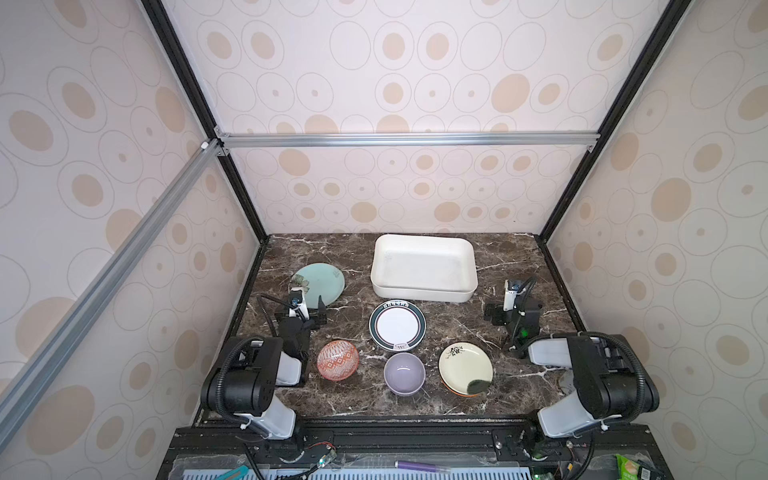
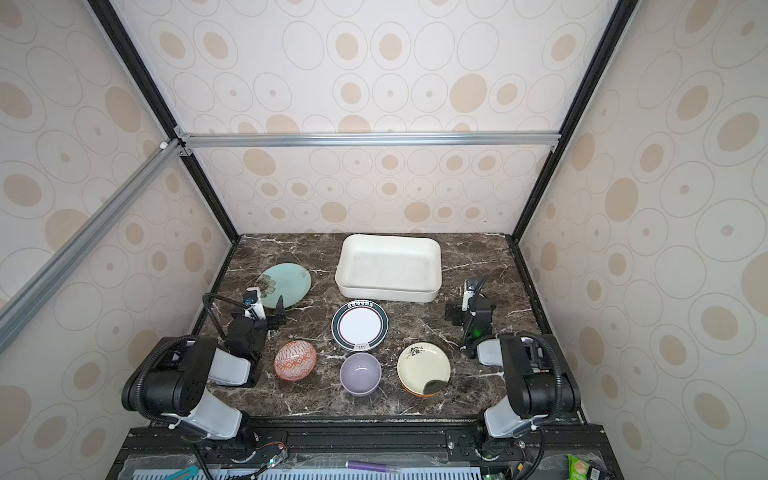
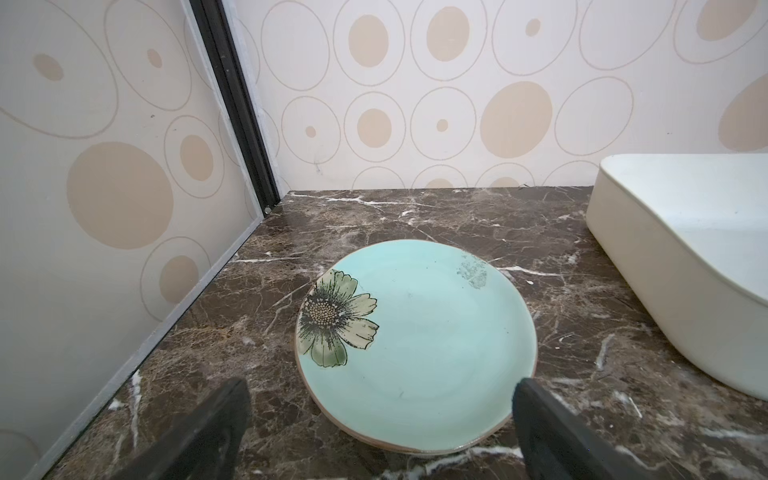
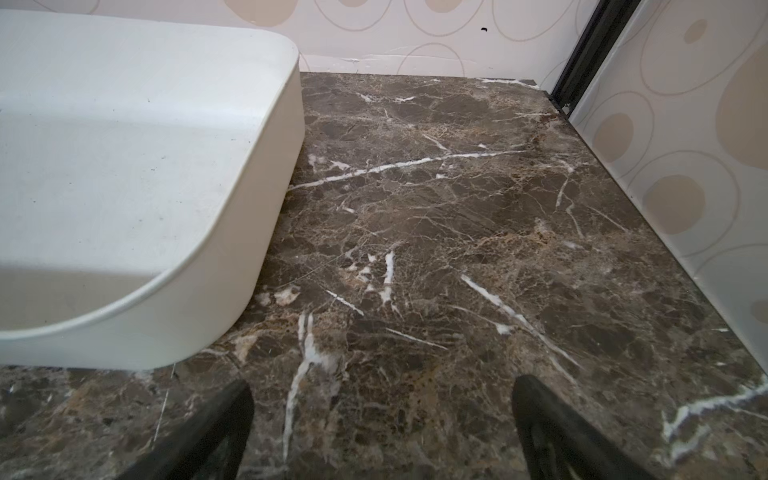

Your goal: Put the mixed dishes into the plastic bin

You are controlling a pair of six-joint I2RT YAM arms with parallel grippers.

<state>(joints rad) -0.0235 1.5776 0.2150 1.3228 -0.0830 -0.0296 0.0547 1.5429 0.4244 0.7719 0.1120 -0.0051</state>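
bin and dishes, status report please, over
Left gripper open, poised at near edge of the teal plate. Right gripper open, over bare table beside the bin. Bin empty, dishes all on the table. Nothing in the way.

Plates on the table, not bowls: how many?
4. Pale teal plate far left; green-rimmed plate centre, just before the bin; cream floral plate near right, stacked on an orange plate showing only its edge. More could hide beneath.

dark marble tabletop [image 1: 457, 324], purple pen [image 1: 419, 466], green packet [image 1: 627, 467]
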